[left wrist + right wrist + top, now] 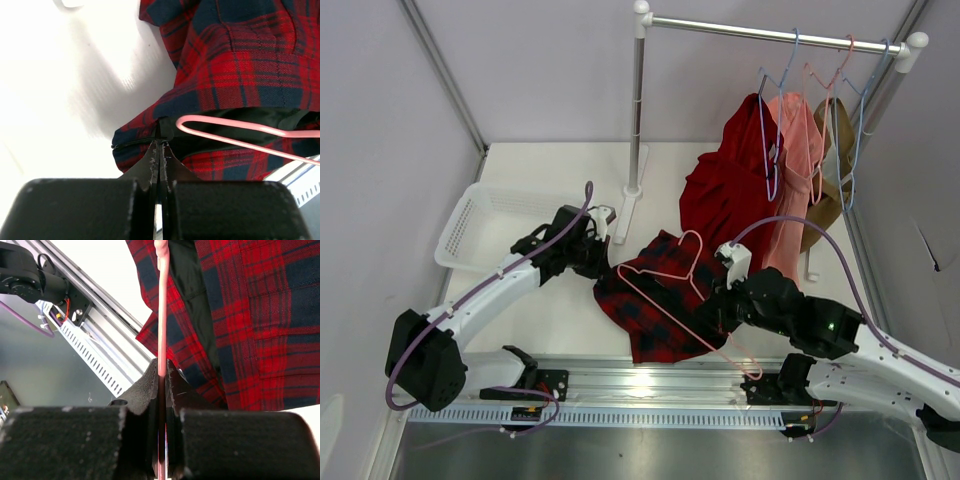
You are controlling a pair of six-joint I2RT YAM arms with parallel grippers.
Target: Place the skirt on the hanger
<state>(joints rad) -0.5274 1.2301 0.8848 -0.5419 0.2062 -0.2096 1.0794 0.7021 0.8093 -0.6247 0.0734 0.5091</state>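
Note:
The red-and-black plaid skirt (655,300) lies crumpled on the white table in front of both arms. The pale-pink wire hanger (672,290) rests across it, hook toward the rack. My left gripper (603,262) is at the skirt's left edge. In the left wrist view the left gripper (161,142) is shut on the dark waistband edge of the skirt (240,60), with a bend of the hanger (235,134) just to its right. My right gripper (162,371) is shut on the hanger's wire (161,300), beside the skirt (260,315). From above, the right gripper (717,308) sits at the skirt's right side.
A clothes rack (770,35) stands at the back right with a plain red garment (725,190), a salmon-pink garment (798,170) and blue hangers (770,120). Its pole (637,110) rises behind the skirt. A white basket (470,225) sits at the left. A metal rail (650,385) runs along the near edge.

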